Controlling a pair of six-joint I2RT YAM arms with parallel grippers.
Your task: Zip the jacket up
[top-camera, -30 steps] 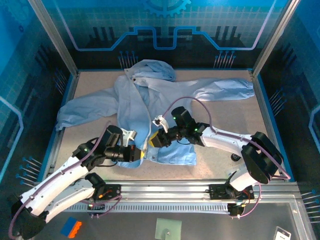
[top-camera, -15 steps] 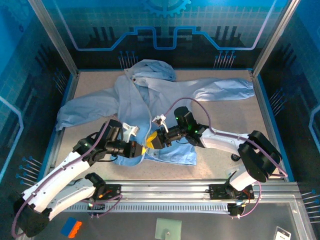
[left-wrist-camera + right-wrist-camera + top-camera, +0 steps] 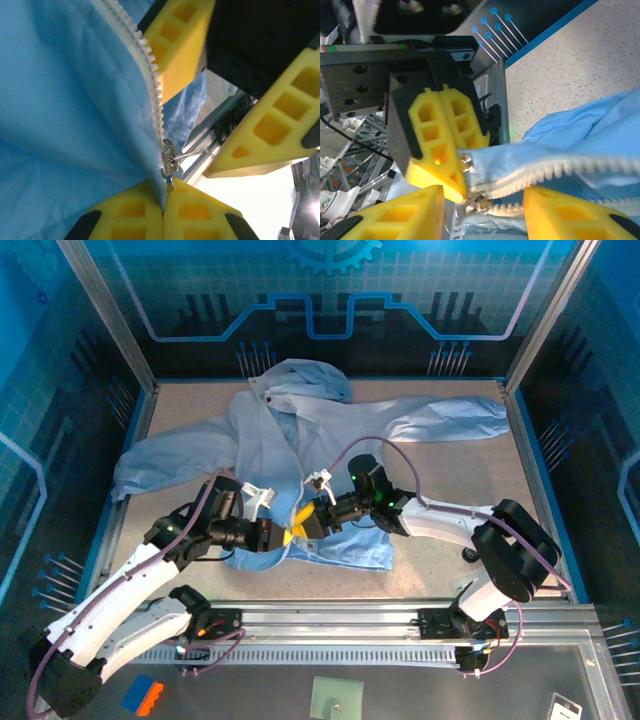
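Note:
The pale blue jacket lies spread on the table, hood at the back and front partly open. My left gripper is shut on its bottom hem right below the metal zipper slider, with the fabric pinched between the yellow fingertips. My right gripper faces it from the right. It stands open, one finger on each side of the white zipper teeth and the slider. The jacket's cloth covers the left half of the left wrist view.
A metal rail runs along the table's near edge just in front of the grippers. A small dark object lies on the table at the right. Frame posts stand at the back corners. The sleeves reach toward both side walls.
My right gripper's jaws have spread wider around the zipper. The left gripper has lifted the hem a little.

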